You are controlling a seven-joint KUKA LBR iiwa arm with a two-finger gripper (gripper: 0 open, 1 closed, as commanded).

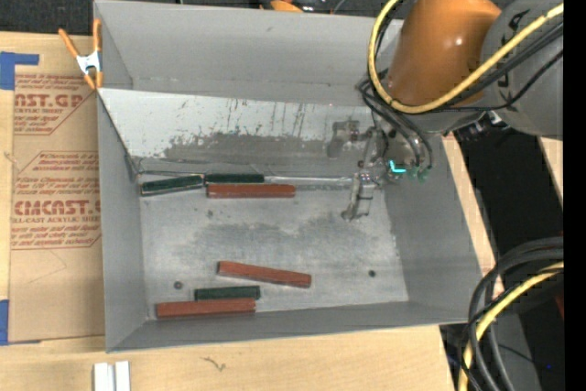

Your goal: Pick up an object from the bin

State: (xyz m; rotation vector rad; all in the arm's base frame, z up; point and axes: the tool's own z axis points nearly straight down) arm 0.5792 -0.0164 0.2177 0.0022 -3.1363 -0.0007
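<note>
My gripper hangs low over the right part of the bin floor, beneath the arm's orange cover. To its left lie a red-brown bar and a dark green bar in the middle of the bin. Another dark green bar lies further left, against the left wall.
Near the front wall lie a red-brown bar, a short dark green bar and a longer red-brown bar. The arm and its cables reach in over the bin's right wall.
</note>
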